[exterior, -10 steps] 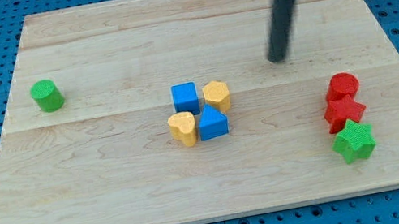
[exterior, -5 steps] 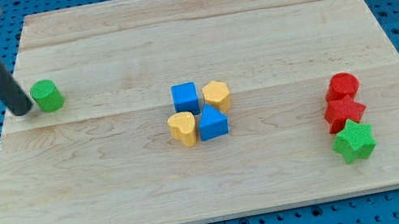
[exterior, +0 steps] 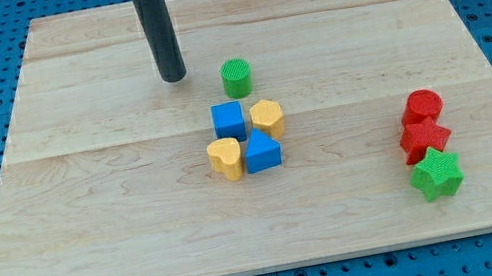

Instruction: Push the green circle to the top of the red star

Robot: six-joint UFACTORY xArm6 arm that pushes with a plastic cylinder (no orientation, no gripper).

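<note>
The green circle [exterior: 236, 77] stands on the wooden board just above the central cluster of blocks. My tip [exterior: 173, 76] rests on the board to the circle's left, a short gap away and not touching it. The red star [exterior: 425, 139] sits near the view's right edge, with a red circle-like block [exterior: 422, 107] touching it above and a green star [exterior: 436, 174] touching it below.
A central cluster holds a blue cube [exterior: 229, 121], a yellow hexagon [exterior: 267, 116], a yellow heart [exterior: 225, 158] and a blue triangle block [exterior: 262, 151]. The wooden board [exterior: 91, 236] lies on a blue pegboard.
The green circle has slid from the board's left side rightward to just above the central cluster. My tip went from the right to the circle's left and followed it across.
</note>
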